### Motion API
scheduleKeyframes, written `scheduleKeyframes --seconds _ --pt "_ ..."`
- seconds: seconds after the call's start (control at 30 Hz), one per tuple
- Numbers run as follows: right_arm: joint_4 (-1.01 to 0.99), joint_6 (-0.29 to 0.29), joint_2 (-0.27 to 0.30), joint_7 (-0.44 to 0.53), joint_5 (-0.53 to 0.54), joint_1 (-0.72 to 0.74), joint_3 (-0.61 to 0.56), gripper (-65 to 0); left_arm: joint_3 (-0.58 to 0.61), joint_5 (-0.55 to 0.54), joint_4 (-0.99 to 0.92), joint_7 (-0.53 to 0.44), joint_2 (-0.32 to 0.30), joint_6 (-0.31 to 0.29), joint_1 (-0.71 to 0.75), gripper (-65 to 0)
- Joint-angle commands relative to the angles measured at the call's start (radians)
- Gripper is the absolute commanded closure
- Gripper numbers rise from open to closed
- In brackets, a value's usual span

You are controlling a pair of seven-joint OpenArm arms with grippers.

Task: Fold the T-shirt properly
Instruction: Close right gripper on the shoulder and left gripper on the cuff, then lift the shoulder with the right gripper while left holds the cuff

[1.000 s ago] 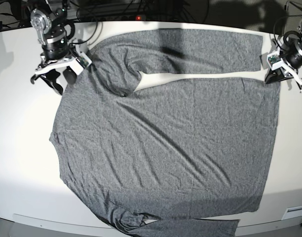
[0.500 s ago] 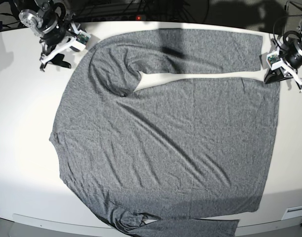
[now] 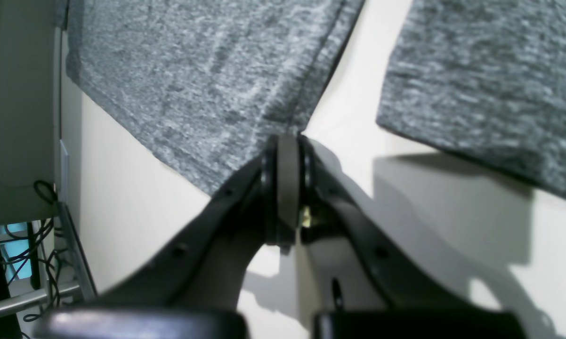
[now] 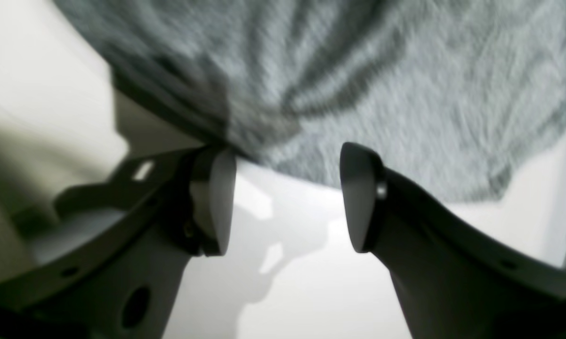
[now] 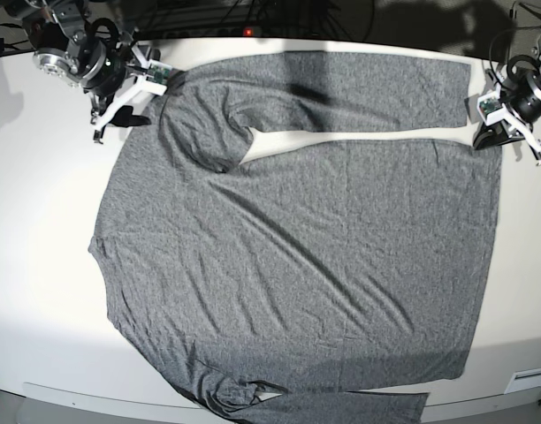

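Across the white bench (image 5: 41,265) the T-shirt (image 5: 297,256) lies spread flat, a large heathered charcoal-grey knit with soft wrinkles running diagonally over its body, covering most of the surface from the far edge to the near edge. One long sleeve (image 5: 341,88) runs along the far side toward the right, with a narrow wedge of bare bench showing between it and the body; part of the other sleeve (image 5: 341,408) shows at the near edge, partly cut off by the frame. At the far right, the left end effector (image 5: 496,134) sits at the corner where the sleeve cuff and the body's edge come close together; in its wrist view the left end effector (image 3: 287,188) has its two dark fingers pressed together, tips at the edge of the grey fabric, and whether any cloth is pinched between them cannot be told. At the far left, the right end effector (image 5: 116,119) sits just beside the shirt's shoulder area, over bare bench; in its wrist view the right end effector (image 4: 287,197) stands with its fingers (image 4: 358,197) well apart, nothing between them, with white bench below the gap and the rumpled edge of the shirt just beyond the fingertips. That view is blurred, so whether the left fingertip touches the fabric edge cannot be told. Dark cables (image 5: 217,18) crowd the space beyond the bench's far edge.
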Motion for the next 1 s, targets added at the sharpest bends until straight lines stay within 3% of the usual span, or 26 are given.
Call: scheduleKeyframes --seconds 0.0,0.33,0.5,0.67,0.97 --pt "0.006 0.008 0.013 0.007 0.000 0.000 0.001 -34.1 0.011 0.026 -0.005 0.036 -0.008 -0.064 0.014 0.0" --pt "-0.132 -0.008 0.003 0.016 -0.035 0.047 -0.089 -32.5 0.011 0.026 -0.005 0.037 0.004 -0.064 0.014 0.0" --pt "-0.132 -0.004 0.003 0.004 -0.064 0.047 -0.174 -9.8 0.011 0.026 -0.005 0.037 0.004 -0.064 0.014 0.0" --pt "-0.132 -0.005 0.003 0.003 -0.063 0.046 -0.204 0.0 0.011 0.026 -0.005 0.036 0.004 -0.064 0.013 0.0" --pt "-0.101 -0.012 0.003 -0.036 0.097 0.047 -0.203 0.0 0.008 0.027 0.004 0.039 -0.007 -0.063 0.013 0.0"
